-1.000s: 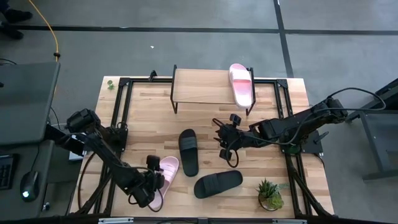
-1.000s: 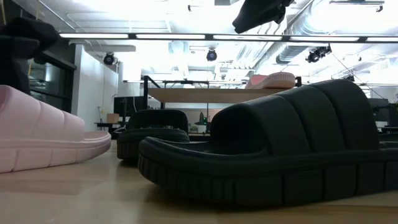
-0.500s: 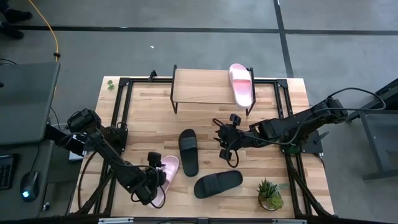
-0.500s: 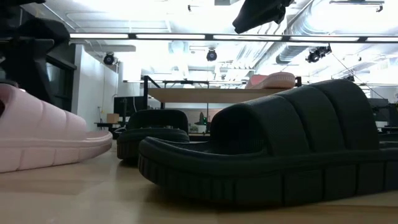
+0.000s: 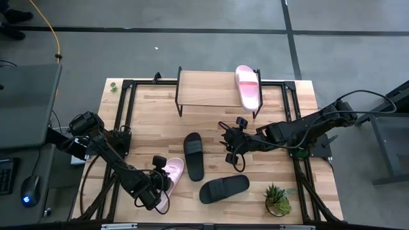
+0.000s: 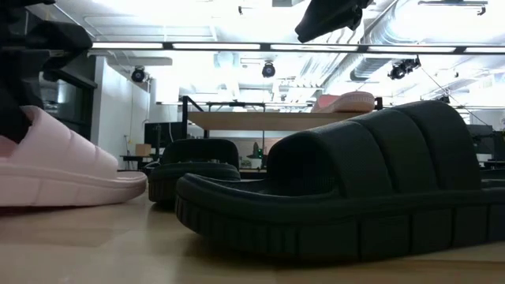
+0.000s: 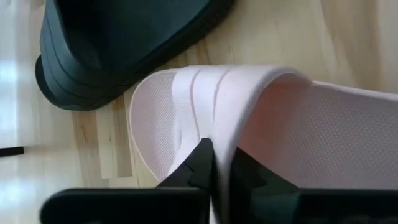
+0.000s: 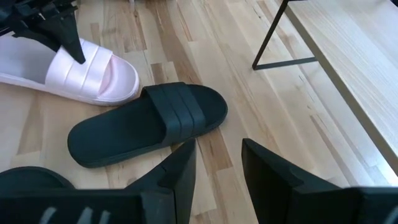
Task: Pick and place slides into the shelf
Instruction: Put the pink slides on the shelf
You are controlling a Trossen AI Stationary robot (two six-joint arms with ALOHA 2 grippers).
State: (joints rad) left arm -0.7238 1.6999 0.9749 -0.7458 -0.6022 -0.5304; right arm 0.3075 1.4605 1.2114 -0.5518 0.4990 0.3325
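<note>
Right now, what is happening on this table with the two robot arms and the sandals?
The left gripper is shut on the strap of a pink slide near the table's front left. The other pink slide already lies on the right end of the shelf. Two black slides, one upright in the middle and one lying crosswise nearer the front, wait on the table. The right gripper hangs open above the table beside them, holding nothing.

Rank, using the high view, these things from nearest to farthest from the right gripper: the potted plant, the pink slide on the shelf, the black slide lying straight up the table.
From the right gripper:
1. Black slide, just toward the table's middle.
2. Pink slide on the shelf, at the far edge.
3. Potted plant, near-right corner; close to the second, but slightly farther.
</note>
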